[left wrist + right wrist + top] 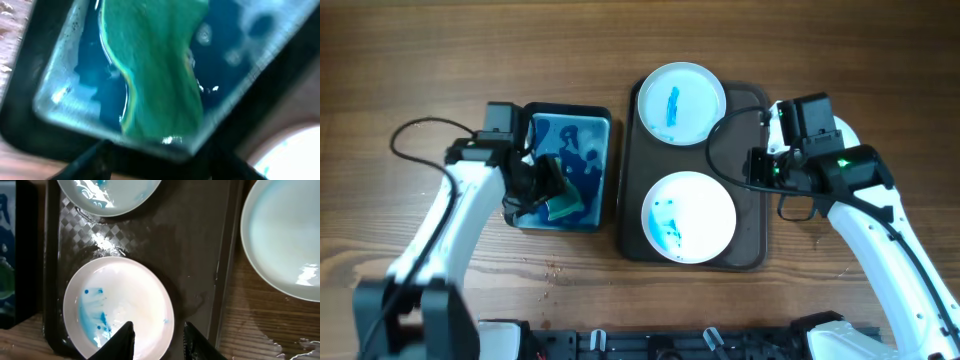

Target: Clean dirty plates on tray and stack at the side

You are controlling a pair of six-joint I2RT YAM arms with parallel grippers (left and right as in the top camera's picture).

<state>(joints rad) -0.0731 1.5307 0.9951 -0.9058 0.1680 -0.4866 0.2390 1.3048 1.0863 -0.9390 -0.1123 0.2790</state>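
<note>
Two plates lie on the dark brown tray (752,215). The far plate (681,101) has a blue streak. The near plate (689,216) has blue smears at its lower left. My right gripper (769,152) hangs open over the tray's right side. In the right wrist view its fingers (159,342) straddle the near plate's (117,307) right rim, above it. A third plate (282,235), with pale blue on its left side, lies on the wood right of the tray (200,255). My left gripper (548,190) is low in the blue tub, at a green sponge (563,207). The left wrist view is blurred, so a grip cannot be made out.
The blue tub (602,165) of blue water stands just left of the tray. In the left wrist view the sponge (160,65) fills only the middle of the tub (65,100). Black cables loop by both arms. The right arm covers the table to the right of the tray.
</note>
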